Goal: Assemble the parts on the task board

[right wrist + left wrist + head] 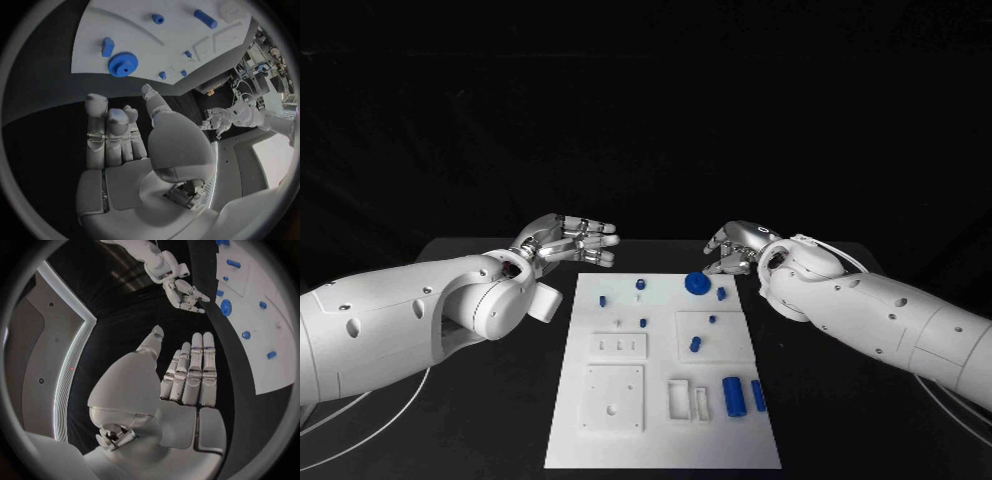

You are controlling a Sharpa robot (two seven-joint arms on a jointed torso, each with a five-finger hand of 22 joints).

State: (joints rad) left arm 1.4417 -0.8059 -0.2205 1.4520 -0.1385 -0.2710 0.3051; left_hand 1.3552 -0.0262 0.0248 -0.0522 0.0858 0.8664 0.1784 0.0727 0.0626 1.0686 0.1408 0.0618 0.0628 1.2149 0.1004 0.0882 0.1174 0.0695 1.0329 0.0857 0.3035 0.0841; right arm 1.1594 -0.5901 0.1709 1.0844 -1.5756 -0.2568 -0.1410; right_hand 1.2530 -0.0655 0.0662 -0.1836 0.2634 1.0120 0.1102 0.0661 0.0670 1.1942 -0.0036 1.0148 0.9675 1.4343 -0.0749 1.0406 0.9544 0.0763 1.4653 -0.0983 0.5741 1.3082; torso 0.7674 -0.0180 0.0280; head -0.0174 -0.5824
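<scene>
The white task board (661, 440) lies in the middle of the black table. Near its far end sit a blue gear (695, 283) and several small blue pegs, such as one at the left (603, 299). Two blue cylinders (731, 395) lie side by side near its front right. My left hand (574, 240) hovers beyond the board's far left corner, fingers stretched out, holding nothing. My right hand (740, 245) hovers beyond the far right corner, just behind the gear, also holding nothing. The right wrist view has the gear (123, 64) ahead of the fingertips (97, 102).
Shallow recesses and slots mark the board's near half, including a square plate outline (615, 398). Black table surface surrounds the board on both sides. In the left wrist view the right hand (184, 292) hangs beside the board (275, 325).
</scene>
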